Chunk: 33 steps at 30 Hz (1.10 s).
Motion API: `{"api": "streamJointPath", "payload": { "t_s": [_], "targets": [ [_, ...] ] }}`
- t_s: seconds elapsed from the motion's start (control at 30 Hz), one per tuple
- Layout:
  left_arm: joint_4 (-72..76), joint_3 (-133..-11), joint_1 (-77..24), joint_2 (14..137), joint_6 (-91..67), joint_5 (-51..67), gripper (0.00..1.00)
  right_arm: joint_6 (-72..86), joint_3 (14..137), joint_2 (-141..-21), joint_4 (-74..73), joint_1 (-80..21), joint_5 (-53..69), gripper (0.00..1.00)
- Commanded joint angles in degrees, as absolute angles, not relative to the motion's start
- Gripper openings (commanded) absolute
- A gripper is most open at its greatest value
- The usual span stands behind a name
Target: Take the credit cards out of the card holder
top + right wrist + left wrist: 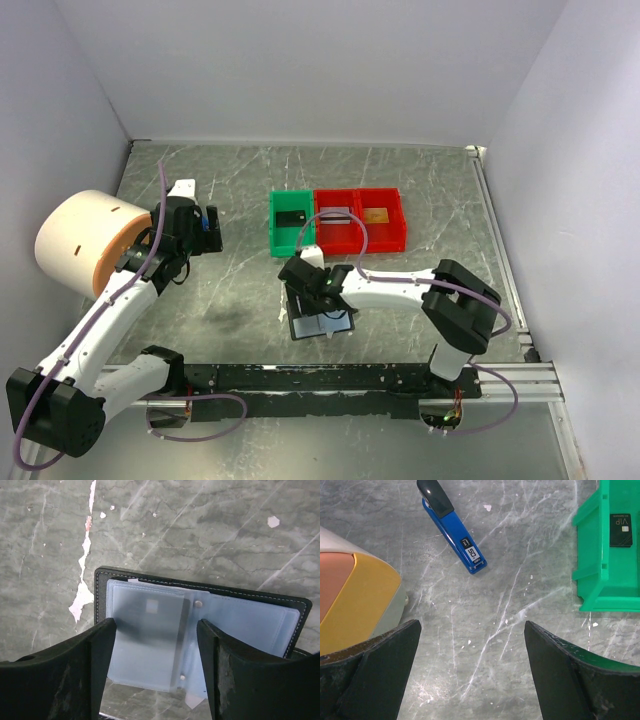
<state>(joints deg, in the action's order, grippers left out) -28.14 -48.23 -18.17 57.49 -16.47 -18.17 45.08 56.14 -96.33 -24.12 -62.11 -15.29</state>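
The card holder (322,324) lies open on the table, black with pale blue sleeves (250,625). A grey card (150,625) with a small chip square shows through the left sleeve. My right gripper (156,630) hangs open just over that sleeve, one finger on each side of it, gripping nothing. From above, the right gripper (318,303) sits over the holder's far half. A black card (291,217) lies in the green bin (278,240), a silvery card (335,214) and an orange-gold card (377,214) in the red bins. My left gripper (205,228) is open and empty, far to the left.
A blue and black stapler (452,527) lies on the table ahead of the left gripper (471,630). A large cream and tan cylinder (75,243) stands at the left. The green bin (600,580) and red bins (395,240) sit in a row behind the holder. White walls enclose the table.
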Motion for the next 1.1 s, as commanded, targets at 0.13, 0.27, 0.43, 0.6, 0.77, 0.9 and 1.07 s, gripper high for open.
{"api": "streamJointPath", "payload": {
  "t_s": [0.13,0.27,0.43,0.6,0.77,0.9,1.07],
  "targets": [
    [-27.5,-48.6,-17.7,57.9,-15.7,-17.5,0.96,46.3,56.9,-99.0,-25.0,-62.6,-15.5,0.61],
    [-27.4,-48.5,-17.7,58.1,-15.6,-17.2,0.96,46.1,58.6,-99.6,-27.1,-62.6,-17.0,0.61],
    [-27.4,-48.5,-17.7,58.1,-15.5,-17.1,0.96,45.2,59.7,-99.6,-28.0,-63.2,-17.9,0.66],
    [-27.4,-48.6,-17.7,58.0,-15.6,-17.1,0.95,44.5,61.8,-100.6,-30.7,-64.3,-20.1,0.63],
    [-27.4,-48.6,-17.7,58.2,-15.6,-17.1,0.95,43.9,65.3,-100.1,-33.3,-66.2,-22.6,0.65],
    [-27.4,-48.7,-17.7,58.4,-15.5,-17.1,0.95,44.2,65.2,-98.6,-32.8,-66.3,-23.0,0.66],
    [-27.5,-48.7,-17.7,58.4,-15.5,-17.0,0.95,46.0,62.8,-98.9,-30.7,-66.2,-21.5,0.65]
  ]
}}
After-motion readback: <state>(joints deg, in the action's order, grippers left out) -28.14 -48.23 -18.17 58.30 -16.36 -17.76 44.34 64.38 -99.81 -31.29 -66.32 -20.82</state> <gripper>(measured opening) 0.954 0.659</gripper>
